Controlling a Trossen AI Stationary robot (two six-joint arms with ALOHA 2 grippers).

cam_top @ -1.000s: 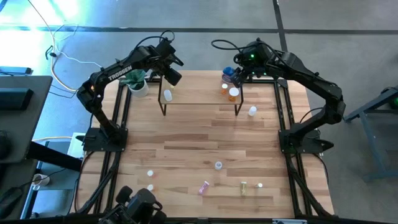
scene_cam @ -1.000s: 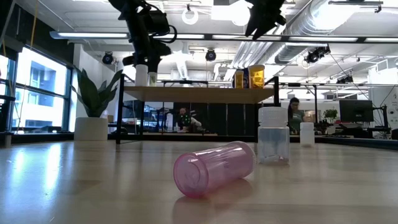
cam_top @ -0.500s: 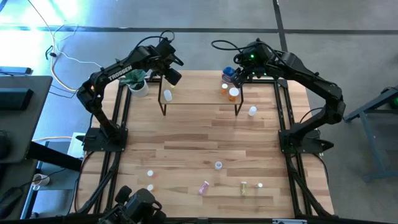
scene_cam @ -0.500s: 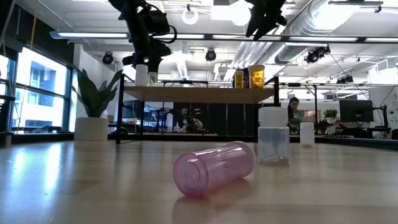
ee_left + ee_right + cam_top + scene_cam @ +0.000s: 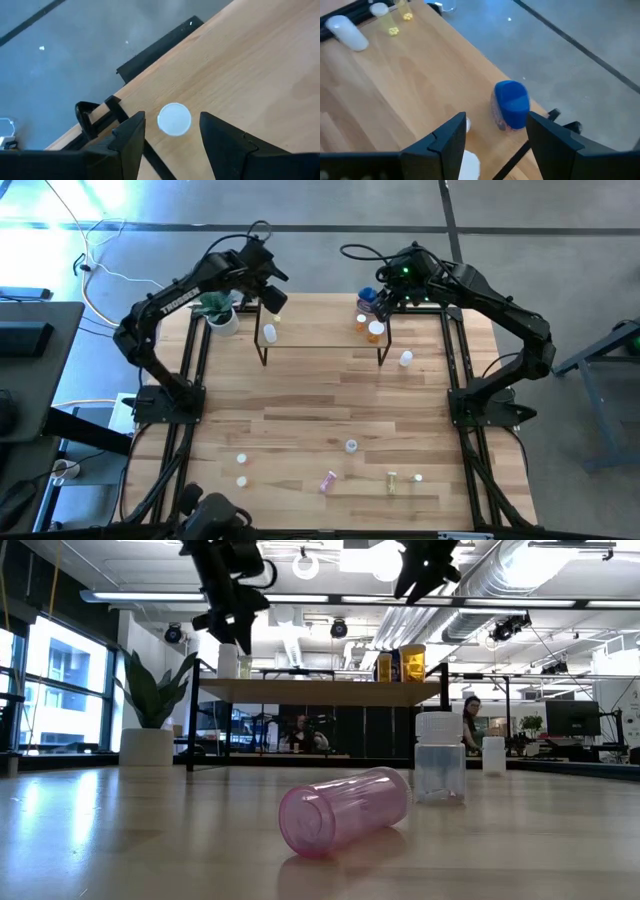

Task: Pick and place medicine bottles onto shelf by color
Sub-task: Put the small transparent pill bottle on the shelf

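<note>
Your left gripper (image 5: 272, 299) is hanging above the left end of the shelf (image 5: 320, 338), with its fingers (image 5: 131, 134) standing apart and nothing between them. Through the left wrist camera you are looking straight down on a white-capped bottle (image 5: 174, 119) standing upright on the shelf board, seen in the gap between the two fingers but touched by neither. From above, that same bottle (image 5: 269, 332) is sitting near the shelf's left legs.

Your right gripper (image 5: 380, 298) is hovering over the shelf's right end, fingers spread and holding nothing. Under it a blue-capped bottle (image 5: 511, 104) is standing near the board's edge, and two orange bottles (image 5: 372, 328) are standing beside it on the shelf.

A white bottle (image 5: 405, 359) is standing on the table just past the shelf's right legs. Nearer the front edge, a pink bottle (image 5: 345, 808) is lying on its side, with a clear white-capped bottle (image 5: 439, 758) upright behind it. A potted plant (image 5: 220, 312) is standing at the back left corner.
</note>
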